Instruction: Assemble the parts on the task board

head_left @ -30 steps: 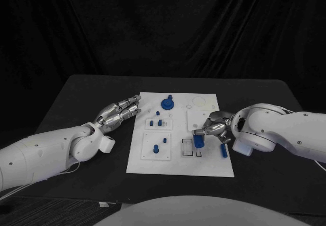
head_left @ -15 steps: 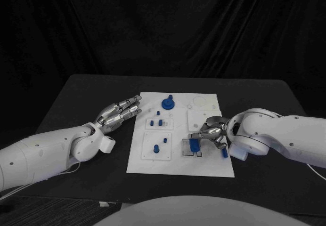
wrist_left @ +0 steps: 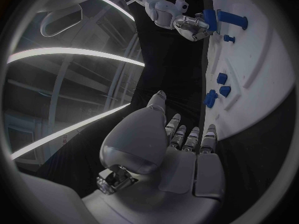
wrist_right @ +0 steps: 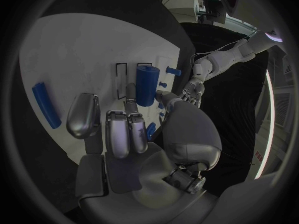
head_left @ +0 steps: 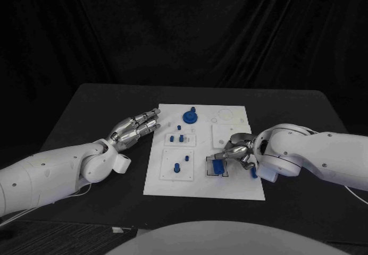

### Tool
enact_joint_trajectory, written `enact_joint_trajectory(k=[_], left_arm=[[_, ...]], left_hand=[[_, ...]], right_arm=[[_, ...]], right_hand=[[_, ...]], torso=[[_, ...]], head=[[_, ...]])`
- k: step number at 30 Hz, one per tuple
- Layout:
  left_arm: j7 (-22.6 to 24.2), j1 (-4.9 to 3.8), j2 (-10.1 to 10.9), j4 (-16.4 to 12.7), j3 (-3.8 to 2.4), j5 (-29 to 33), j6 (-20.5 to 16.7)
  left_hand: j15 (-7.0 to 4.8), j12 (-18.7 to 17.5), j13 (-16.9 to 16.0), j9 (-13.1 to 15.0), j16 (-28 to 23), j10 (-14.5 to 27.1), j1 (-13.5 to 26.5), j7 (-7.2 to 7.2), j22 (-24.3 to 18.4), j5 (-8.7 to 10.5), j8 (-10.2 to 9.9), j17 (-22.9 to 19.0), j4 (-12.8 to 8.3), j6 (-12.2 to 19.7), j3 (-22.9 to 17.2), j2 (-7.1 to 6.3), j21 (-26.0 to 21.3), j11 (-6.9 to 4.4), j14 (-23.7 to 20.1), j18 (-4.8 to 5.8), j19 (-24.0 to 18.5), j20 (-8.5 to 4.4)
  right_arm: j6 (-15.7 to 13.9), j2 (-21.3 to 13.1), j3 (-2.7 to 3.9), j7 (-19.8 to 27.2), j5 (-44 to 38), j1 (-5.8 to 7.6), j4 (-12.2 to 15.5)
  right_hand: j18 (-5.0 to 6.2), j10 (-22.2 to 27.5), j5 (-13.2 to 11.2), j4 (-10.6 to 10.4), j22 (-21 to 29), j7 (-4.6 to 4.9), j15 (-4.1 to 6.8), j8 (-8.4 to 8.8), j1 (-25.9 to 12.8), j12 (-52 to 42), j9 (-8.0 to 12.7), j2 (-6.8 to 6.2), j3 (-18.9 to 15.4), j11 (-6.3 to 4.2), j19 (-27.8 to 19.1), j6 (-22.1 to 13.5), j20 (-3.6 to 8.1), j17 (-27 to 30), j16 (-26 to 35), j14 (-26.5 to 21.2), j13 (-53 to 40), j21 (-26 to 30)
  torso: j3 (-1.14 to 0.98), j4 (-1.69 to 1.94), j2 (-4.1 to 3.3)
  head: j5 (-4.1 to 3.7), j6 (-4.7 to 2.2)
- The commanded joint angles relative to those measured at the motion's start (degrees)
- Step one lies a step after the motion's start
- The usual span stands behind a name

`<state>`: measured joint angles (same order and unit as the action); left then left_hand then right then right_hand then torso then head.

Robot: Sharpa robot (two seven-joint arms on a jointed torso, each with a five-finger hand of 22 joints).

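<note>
Lower right of centre in the head view, the right hand [head_left: 239, 154] holds a smooth blue cylinder [wrist_right: 147, 84] above a black-outlined slot of the matte white task board [head_left: 201, 188]. Farther left, the left hand [head_left: 136, 126] hovers empty, fingers apart, above the black surface [head_left: 92, 106].

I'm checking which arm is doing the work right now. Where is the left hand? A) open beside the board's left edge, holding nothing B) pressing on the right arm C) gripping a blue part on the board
A: the left hand lies open beside the task board, fingers apart, touching no part.
</note>
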<state>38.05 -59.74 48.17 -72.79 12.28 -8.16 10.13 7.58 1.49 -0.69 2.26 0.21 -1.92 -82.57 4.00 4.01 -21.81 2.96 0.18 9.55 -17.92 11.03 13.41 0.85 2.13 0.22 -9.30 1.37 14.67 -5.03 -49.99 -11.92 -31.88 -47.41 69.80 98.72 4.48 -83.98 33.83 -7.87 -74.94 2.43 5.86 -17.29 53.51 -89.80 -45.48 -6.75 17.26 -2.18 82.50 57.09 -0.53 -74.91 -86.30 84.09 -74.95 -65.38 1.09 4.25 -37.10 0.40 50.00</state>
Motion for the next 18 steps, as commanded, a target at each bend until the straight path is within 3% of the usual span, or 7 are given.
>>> enact_joint_trajectory(k=[1,3,13,18], left_arm=[[0.74,0.11,-0.15,-0.06,-0.05,0.3,0.76],[0.7,0.14,-0.17,-0.03,-0.05,0.3,0.8],[0.57,0.23,-0.21,0.05,-0.05,0.3,0.92],[0.51,0.26,-0.25,0.07,-0.05,0.3,1.0]], left_hand=[[0.42,0.13,0.04,-0.02,0.38,0.35,-0.18,0.3,0.01,-0.25,0.28,0.06,-0.38,0.2,0.03,0.61,0.23,0.16,0.11,-1.03,0.06,0.45],[0.42,0.13,0.04,-0.02,0.38,0.35,-0.18,0.3,0.01,-0.25,0.28,0.06,-0.38,0.2,0.03,0.61,0.23,0.16,0.11,-1.03,0.06,0.45],[0.47,0.12,0.04,0.0,0.38,0.37,-0.25,0.33,0.06,-0.24,0.31,0.06,-0.49,0.05,0.0,0.56,0.25,0.19,0.11,-1.04,0.09,0.49],[0.49,0.12,0.04,0.0,0.38,0.37,-0.26,0.35,0.09,-0.23,0.31,0.06,-0.52,0.05,-0.02,0.56,0.26,0.2,0.11,-1.04,0.11,0.51]], right_arm=[[2.24,0.16,0.01,-1.34,-1.19,-0.29,-0.12],[2.65,0.24,0.01,-1.43,-1.57,-0.42,-0.16],[3.35,0.56,0.01,-1.66,-2.41,-0.9,-0.45],[3.31,0.68,0.01,-1.67,-2.47,-1.0,-0.62]], right_hand=[[0.47,-6.02,-1.59,3.01,-8.41,-0.08,-0.51,0.3,0.24,-0.2,0.1,1.07,2.64,0.35,0.03,-0.48,-0.43,-9.78,-0.1,4.83,-15.05,-0.23],[0.45,-6.02,-2.22,3.01,-8.44,-0.06,-0.53,0.3,0.27,-0.2,0.13,1.14,2.5,0.37,0.08,-0.51,-0.45,-9.92,-0.2,4.86,-15.05,-0.32],[0.37,-6.02,-9.81,1.42,-8.59,0.14,-0.71,0.25,-0.98,-0.2,0.5,1.94,0.31,0.57,0.29,-0.52,-0.62,-9.72,-0.12,4.82,-15.05,-0.77],[0.37,-6.02,-11.53,0.5,-8.59,0.18,-0.75,0.2,-1.69,-0.2,0.62,2.27,-0.46,0.61,0.28,-0.44,-0.67,-9.56,-0.03,4.79,-15.05,-0.74]], torso=[[-0.01,-0.02,0.01],[-0.02,-0.01,0.02],[-0.02,-0.01,0.0],[-0.02,-0.02,0.01]], head=[[0.02,0.0],[0.04,0.0],[0.09,0.0],[0.21,0.0]])
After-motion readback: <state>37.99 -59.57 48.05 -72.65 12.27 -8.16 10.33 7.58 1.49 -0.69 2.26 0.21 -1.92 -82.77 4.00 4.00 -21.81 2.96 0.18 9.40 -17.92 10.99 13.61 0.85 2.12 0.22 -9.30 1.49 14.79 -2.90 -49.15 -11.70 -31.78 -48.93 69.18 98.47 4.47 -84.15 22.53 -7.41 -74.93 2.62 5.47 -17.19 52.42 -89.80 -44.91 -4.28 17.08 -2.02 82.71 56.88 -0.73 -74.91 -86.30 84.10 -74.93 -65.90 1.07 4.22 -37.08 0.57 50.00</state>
